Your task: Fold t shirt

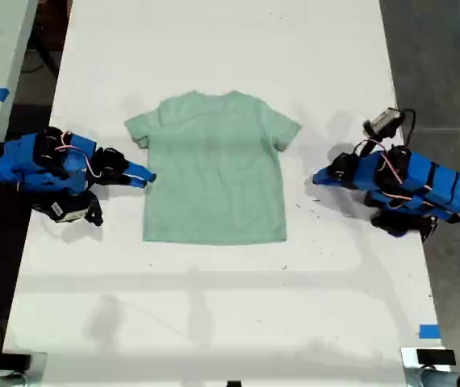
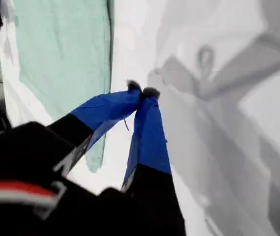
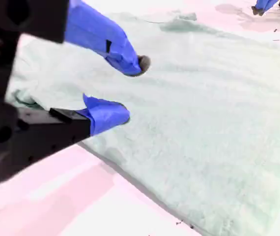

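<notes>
One white table (image 1: 214, 322), flat t shirt (image 1: 214, 169); first tool (image 2: 142, 92) pinched empty, second tool (image 3: 132, 90) parted.

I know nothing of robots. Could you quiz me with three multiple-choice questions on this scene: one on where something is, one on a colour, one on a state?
1. Where does the t shirt lie?
A. Between my first gripper and my second gripper
B. Draped over one arm
C. On the floor

2. What colour is it?
A. Red
B. Pale mint green
C. Black

3. My second gripper is:
A. Open
B. Shut on the shirt
C. Out of sight

Answers: 1 A, the exterior view shows a gripper at each side; 2 B, plain in every view; 3 A, its wrist view shows a gap between the fingertips.
</notes>
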`<state>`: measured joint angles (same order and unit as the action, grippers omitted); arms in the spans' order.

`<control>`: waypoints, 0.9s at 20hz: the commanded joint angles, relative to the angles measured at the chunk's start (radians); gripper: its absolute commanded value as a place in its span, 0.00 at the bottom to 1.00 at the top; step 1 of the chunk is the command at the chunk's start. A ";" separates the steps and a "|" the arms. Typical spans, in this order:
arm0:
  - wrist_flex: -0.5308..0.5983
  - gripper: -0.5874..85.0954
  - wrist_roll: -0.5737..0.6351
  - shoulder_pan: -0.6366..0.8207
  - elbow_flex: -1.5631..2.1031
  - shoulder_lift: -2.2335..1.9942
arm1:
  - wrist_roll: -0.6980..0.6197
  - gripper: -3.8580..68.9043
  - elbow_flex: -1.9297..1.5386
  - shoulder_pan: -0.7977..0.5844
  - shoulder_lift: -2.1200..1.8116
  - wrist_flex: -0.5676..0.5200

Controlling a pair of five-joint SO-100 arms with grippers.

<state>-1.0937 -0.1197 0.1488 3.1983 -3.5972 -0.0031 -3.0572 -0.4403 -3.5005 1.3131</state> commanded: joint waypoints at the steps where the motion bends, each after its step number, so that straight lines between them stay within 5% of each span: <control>1: 0.020 0.15 0.011 0.002 0.006 -0.006 | -0.097 0.06 -0.040 0.000 -0.008 -0.034; 3: 0.020 0.15 0.011 0.002 0.006 -0.006 | -0.153 0.06 0.069 -0.017 0.041 -0.049; 8: 0.020 0.15 0.011 0.002 0.006 -0.006 | -0.499 0.14 1.020 -0.272 1.206 0.025; 12: 0.020 0.15 0.011 0.002 0.006 -0.006 | -0.788 0.25 1.338 -0.449 1.621 -0.147; 18: 0.020 0.15 0.011 0.002 0.006 -0.006 | -0.853 0.27 1.591 -0.572 2.106 -0.173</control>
<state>-1.0937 -0.1197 0.1488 3.1983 -3.5972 -0.8345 -1.5708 -0.9986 -1.4665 1.1612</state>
